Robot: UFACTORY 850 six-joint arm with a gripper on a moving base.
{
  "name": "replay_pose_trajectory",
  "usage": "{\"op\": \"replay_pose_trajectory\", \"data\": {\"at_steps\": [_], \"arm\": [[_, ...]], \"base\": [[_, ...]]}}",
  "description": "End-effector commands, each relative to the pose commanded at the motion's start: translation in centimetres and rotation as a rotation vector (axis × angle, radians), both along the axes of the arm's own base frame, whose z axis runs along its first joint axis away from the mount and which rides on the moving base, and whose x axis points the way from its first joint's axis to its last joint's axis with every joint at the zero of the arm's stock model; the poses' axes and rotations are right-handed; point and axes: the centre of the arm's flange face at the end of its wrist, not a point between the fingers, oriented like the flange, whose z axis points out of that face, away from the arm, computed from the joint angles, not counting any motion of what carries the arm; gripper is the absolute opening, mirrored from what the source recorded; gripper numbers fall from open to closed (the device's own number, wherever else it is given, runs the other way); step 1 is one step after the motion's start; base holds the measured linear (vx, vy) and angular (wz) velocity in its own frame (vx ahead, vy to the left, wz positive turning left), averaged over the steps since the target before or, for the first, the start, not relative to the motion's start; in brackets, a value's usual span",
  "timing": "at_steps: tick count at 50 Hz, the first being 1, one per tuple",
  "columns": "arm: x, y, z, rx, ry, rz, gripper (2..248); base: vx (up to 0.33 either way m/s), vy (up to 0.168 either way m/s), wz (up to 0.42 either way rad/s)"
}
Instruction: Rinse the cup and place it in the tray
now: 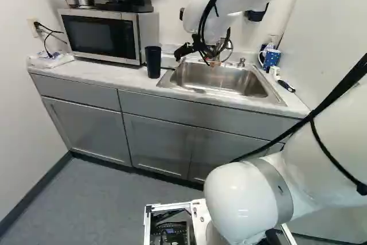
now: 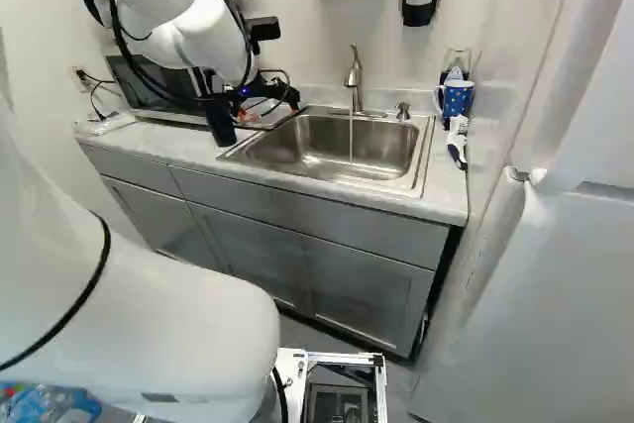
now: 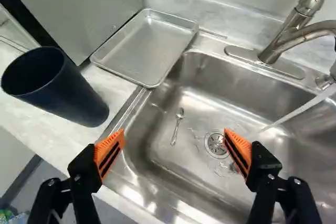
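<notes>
Gripper point(image 3: 173, 136) open, nothing held. Water point(image 3: 304, 107) running, its 3 o'clock. Cup point(image 3: 60, 87) upright on counter point(image 3: 44, 132), 10 o'clock; tray point(image 3: 149, 45) near 12. Rinse probably pending; placing remains.

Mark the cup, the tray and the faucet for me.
Cup point(image 3: 65, 93): wrist view, on its dark outer wall.
Tray point(image 3: 146, 46): wrist view, on its bare flat bottom.
Faucet point(image 3: 281, 39): wrist view, on its body, just above the base plate.

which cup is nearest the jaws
The plain dark cup, standing on the counter beside the metal tray. The blue mug with white dots is farther off, past the sink's other end.
</notes>
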Motion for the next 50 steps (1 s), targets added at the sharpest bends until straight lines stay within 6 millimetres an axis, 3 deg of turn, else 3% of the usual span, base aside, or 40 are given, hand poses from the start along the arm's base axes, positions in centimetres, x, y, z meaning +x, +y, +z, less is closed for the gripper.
{"op": "replay_pose_trajectory", "data": {"at_steps": [50], "arm": [[0.3,7.8,0.1,0.016,0.009,0.169,247]], "base": [[0.000,0.000,0.000]]}}
